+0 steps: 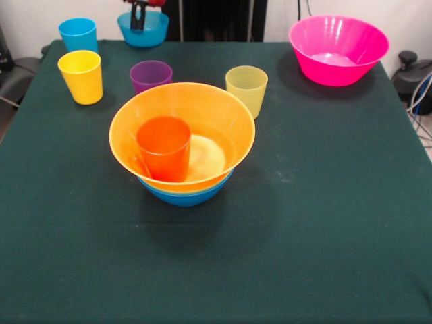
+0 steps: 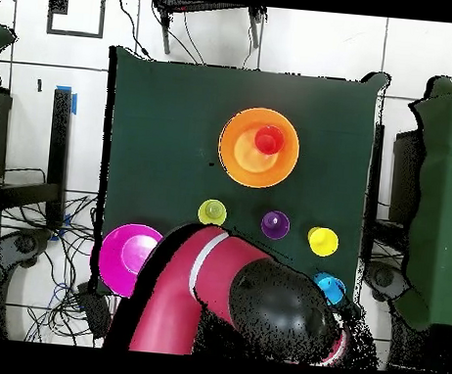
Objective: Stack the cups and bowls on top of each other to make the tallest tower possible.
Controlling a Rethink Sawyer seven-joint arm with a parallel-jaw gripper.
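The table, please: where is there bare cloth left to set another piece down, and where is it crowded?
Bare cloth spans the whole camera-side strip of the table below the tower, and the patch in front of the pink bowl. It is crowded along the robot's side, around the yellow cup, purple cup and blue cup.

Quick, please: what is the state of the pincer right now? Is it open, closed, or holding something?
Pincer: at the far edge of the table, down inside the blue bowl; closed; whether it is holding anything cannot be told.

Cups, bowls glossy translucent plastic; table (matt cloth).
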